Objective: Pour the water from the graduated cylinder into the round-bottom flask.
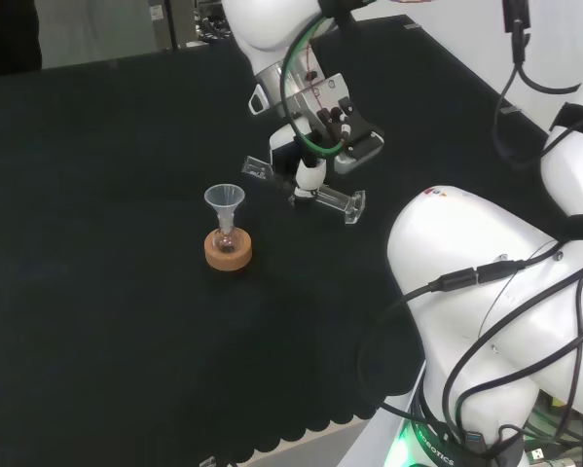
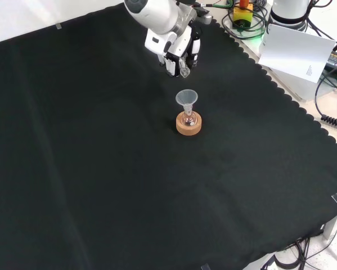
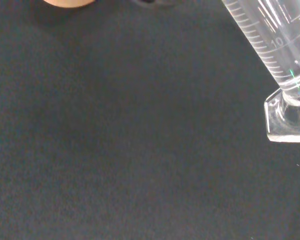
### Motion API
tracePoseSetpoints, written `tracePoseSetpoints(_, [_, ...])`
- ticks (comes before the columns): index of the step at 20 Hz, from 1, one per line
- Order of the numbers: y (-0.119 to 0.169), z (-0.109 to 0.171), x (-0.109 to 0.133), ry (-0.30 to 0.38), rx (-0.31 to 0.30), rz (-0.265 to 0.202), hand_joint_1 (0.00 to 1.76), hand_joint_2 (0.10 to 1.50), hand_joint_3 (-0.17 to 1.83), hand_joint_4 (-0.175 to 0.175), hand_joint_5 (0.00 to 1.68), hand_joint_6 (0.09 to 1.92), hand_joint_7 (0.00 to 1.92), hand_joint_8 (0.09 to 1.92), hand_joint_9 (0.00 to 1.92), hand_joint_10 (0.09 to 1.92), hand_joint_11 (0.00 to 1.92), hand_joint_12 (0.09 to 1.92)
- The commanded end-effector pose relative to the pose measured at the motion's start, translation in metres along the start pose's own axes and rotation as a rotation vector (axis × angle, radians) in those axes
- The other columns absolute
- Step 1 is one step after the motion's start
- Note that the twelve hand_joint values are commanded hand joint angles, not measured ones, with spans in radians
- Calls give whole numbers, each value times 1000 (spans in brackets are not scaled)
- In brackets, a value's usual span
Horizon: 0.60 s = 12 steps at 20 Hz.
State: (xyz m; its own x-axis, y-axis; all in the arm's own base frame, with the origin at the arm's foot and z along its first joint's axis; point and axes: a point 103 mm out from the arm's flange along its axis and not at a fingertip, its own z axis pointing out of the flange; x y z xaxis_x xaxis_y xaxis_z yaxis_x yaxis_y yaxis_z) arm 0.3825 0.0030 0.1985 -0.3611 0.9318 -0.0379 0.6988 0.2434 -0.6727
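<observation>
A small round-bottom flask [image 1: 227, 241] [image 2: 188, 118] stands in a cork ring [image 1: 228, 255] [image 2: 189, 127] with a clear funnel [image 1: 224, 199] [image 2: 186, 97] in its neck; its bottom looks faintly reddish. The hand [image 1: 320, 125] [image 2: 175, 49] is shut on the clear graduated cylinder [image 1: 332, 198] [image 2: 184, 70], held above the cloth and tipped nearly level. In the head view the cylinder lies right of the funnel, with its foot pointing right. The wrist view brings the graduated tube [image 3: 270, 45] and its foot [image 3: 287, 117] close. Whether it holds liquid cannot be made out.
The arm's white links [image 1: 476, 292] and cables stand at the head view's right. The cloth's scalloped edge [image 1: 301, 433] runs along the near side. In the front view a white box [image 2: 297, 50] and cables [image 2: 331, 112] lie beyond the cloth at the right.
</observation>
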Motion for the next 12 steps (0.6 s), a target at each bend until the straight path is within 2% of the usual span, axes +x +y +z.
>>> tracePoseSetpoints(1, [-1, -3, -4, -45, 83, 57, 1257, 1123, -1, -175, 947, 1034, 986, 1026, 1367, 145, 1060, 898])
tracePoseSetpoints(7, [-2, -5, 2, -96, 135, 75, 1258, 1123, -1, -175, 948, 1033, 987, 1025, 1370, 142, 1060, 895])
tracePoseSetpoints(9, [-2, -5, 5, -136, 152, 79, 1258, 1122, -1, -175, 948, 1032, 987, 1025, 1371, 141, 1060, 894])
tracePoseSetpoints(12, [-2, -6, 8, -136, 161, 77, 1258, 1122, -1, -175, 949, 1032, 988, 1024, 1372, 140, 1061, 892])
